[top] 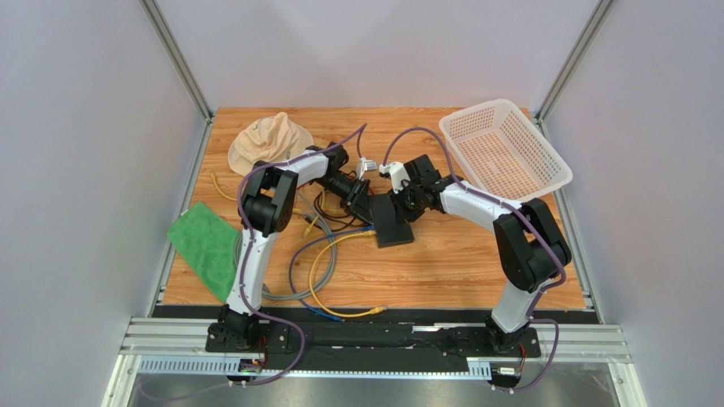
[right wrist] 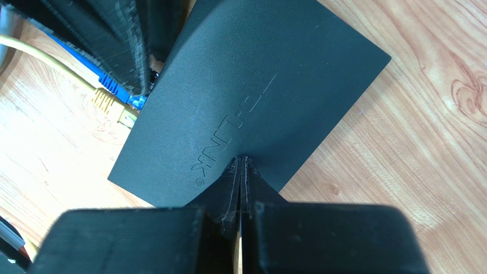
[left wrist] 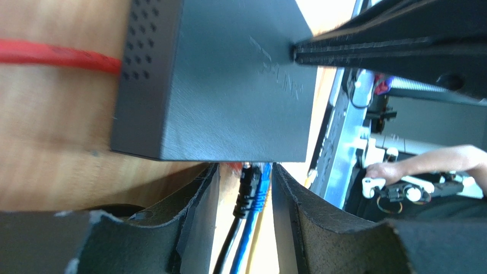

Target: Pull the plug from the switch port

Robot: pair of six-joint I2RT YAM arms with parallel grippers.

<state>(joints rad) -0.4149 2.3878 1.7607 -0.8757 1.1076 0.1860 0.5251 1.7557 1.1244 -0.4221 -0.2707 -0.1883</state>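
Wood-plank table [top: 476, 271]: flat matte black rectangular switch [top: 393, 222] at centre. Right gripper [right wrist: 240, 165] fully closed, empty, tips pressing switch top; brace there. Left gripper [left wrist: 246, 174] half-open, straddling black plug [left wrist: 247, 191] and blue plug [left wrist: 262, 191] at switch's 6 o'clock edge in left wrist view, gripping neither. Clamp 1, pull straight.

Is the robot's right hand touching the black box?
Touching. The right wrist view shows the shut right hand with its tips resting on top of the switch.
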